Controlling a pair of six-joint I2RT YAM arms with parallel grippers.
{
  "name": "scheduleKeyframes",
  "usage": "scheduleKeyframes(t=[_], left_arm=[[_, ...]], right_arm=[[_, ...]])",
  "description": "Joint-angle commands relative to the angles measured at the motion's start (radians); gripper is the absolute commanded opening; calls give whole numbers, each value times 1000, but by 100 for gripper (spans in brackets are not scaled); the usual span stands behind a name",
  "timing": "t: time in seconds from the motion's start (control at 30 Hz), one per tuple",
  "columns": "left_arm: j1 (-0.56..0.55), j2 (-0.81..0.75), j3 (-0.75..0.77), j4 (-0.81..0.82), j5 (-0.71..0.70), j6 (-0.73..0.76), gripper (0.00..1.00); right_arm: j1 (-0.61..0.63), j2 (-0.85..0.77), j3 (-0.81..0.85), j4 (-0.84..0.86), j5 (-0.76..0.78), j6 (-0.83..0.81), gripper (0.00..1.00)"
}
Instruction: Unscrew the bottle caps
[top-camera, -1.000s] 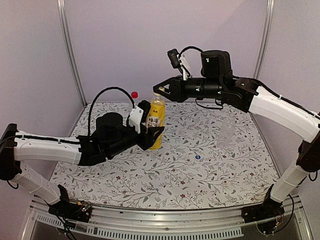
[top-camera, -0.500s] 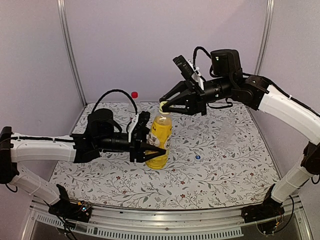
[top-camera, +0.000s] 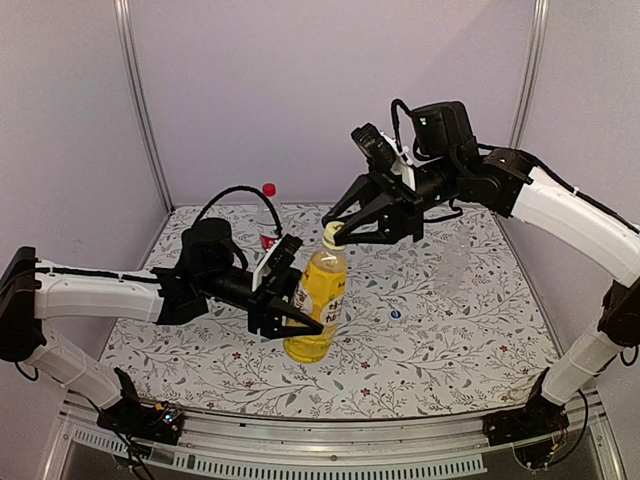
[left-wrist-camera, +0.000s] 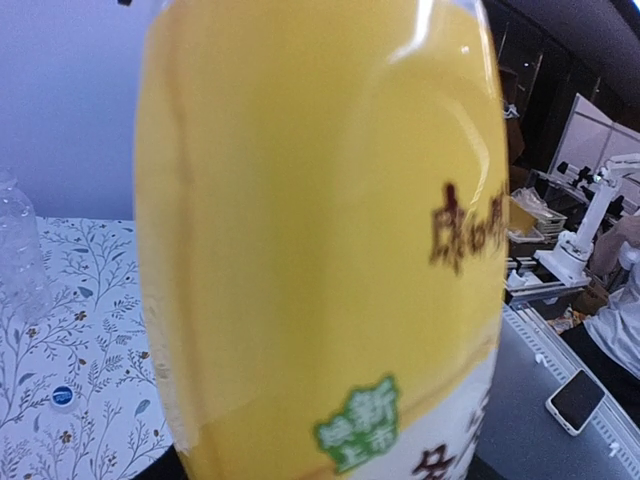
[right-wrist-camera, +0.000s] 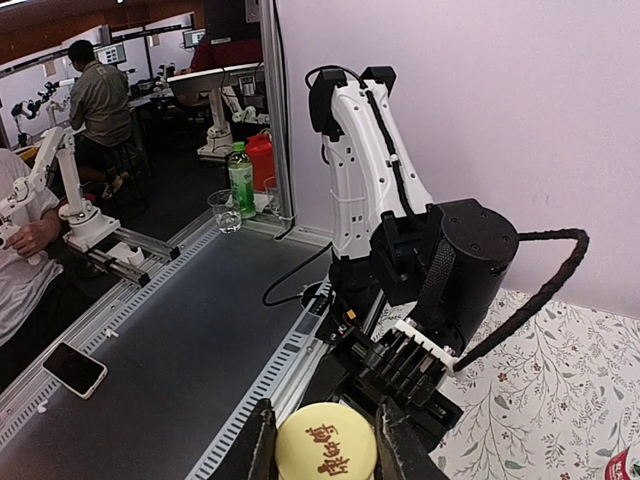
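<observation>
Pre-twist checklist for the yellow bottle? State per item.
1. left gripper clamped on the yellow bottle, at its body: ok.
2. right gripper shut on the yellow cap, a finger on each side: ok.
3. Bottle upright: not ok, its top leans to the right in the top view.
4. Bottle base seated on the table: not ok, it is held up in the air.
5. Cap already loosened on its thread: cannot tell.
6. clear bottle and the loose blue cap apart from both grippers: ok.
</observation>
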Motion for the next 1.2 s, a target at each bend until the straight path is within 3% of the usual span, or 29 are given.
scheduleKeyframes(t=[0.0,0.13,0.57,0.67,0.83,1.0,1.17], left_arm=[[13,1,16,35,17,14,52],[12,6,26,10,-27,26,52],[15,0,29,-38,-222,45,52],[14,-13,30,-49,-330,40,52],[-5,-49,25,-74,-600,21,52],[-60,-60,26,-93,-896,18,53],[-100,-44,52,-125,-1056,24,53]], right_arm=[[-11,-6,24,5,16,9,21],[-11,-5,19,23,82,47,31],[-11,-57,-21,93,202,139,80],[-11,-84,-34,151,342,228,83],[-10,-103,-25,230,754,493,83],[5,-81,-36,261,875,610,80],[31,-38,-11,246,922,617,79]])
